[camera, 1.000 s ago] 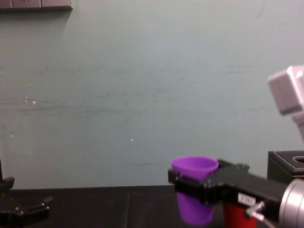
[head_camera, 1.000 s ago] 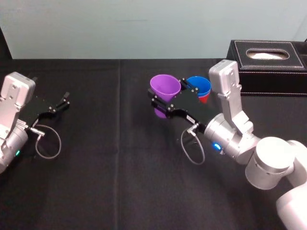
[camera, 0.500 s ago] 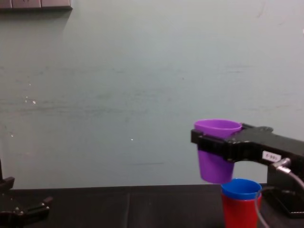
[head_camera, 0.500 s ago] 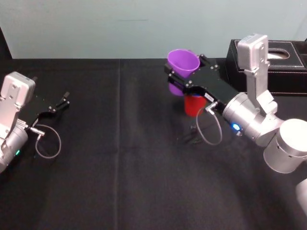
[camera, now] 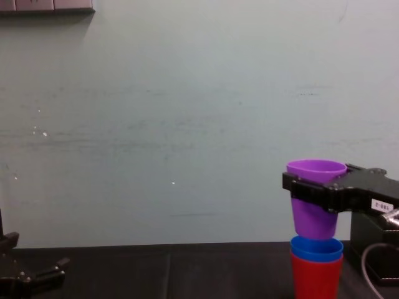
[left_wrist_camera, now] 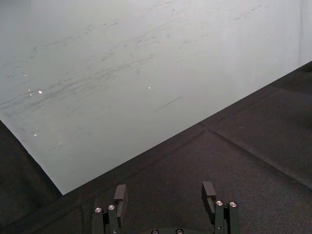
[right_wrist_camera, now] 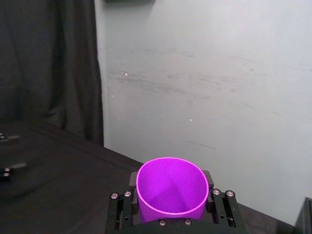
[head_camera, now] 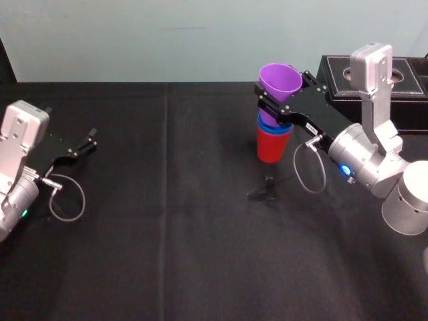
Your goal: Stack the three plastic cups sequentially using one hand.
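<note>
The right gripper (head_camera: 281, 95) clasps the purple cup (head_camera: 281, 79) just over the blue cup (camera: 317, 247) (nested in the red cup (head_camera: 273, 146)). The left gripper (head_camera: 83, 144) sits far left over the bench (head_camera: 167, 234), fingers spread.

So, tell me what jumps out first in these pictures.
The purple cup, clamped upright in the right pincer, hangs directly over the blue cup nested in the red cup, on the right side of the black table. The left pincer lies open and idle at the far left.
</note>
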Robot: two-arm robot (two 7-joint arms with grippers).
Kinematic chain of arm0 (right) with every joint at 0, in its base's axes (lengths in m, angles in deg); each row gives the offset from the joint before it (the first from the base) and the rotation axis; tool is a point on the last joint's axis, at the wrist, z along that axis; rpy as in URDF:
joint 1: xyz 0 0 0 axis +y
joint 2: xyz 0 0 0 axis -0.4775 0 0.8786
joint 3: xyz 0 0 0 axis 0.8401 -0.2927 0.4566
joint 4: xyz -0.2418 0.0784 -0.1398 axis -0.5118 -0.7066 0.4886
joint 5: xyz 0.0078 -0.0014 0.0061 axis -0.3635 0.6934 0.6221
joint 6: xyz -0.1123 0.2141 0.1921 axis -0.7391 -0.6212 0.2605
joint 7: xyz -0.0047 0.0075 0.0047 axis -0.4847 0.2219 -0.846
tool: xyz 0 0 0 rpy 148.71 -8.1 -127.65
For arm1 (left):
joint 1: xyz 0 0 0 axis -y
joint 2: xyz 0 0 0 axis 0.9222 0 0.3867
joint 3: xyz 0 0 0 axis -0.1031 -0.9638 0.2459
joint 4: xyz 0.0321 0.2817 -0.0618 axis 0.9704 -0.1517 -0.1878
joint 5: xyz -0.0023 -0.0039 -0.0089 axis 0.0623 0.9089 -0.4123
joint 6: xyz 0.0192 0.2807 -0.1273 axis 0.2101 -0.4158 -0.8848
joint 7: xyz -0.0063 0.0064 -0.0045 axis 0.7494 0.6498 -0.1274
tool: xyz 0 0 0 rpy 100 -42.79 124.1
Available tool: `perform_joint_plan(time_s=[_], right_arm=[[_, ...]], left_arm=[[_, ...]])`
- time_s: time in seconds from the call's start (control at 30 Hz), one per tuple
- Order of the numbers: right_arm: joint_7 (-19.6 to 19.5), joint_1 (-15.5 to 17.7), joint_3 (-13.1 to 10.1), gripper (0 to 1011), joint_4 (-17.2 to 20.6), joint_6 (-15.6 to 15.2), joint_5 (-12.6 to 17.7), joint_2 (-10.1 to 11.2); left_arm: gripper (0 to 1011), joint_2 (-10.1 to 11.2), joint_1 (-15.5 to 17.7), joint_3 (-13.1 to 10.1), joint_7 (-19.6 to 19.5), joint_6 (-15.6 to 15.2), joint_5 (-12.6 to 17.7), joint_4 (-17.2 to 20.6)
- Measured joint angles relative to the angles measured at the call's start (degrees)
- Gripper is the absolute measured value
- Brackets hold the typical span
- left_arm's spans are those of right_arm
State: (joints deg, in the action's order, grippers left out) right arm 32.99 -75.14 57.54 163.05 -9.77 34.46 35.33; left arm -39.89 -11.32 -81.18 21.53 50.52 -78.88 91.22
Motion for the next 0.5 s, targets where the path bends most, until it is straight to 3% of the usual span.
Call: perform_joint_plan(time_s=[0.5], right_arm=[[0.0, -1.9, -0.7, 738, -5.8, 2.8, -0.6, -1.1]], left_arm=[[1005, 0.0, 0.0, 0.0, 0.0, 0.0, 0.0, 0.0]])
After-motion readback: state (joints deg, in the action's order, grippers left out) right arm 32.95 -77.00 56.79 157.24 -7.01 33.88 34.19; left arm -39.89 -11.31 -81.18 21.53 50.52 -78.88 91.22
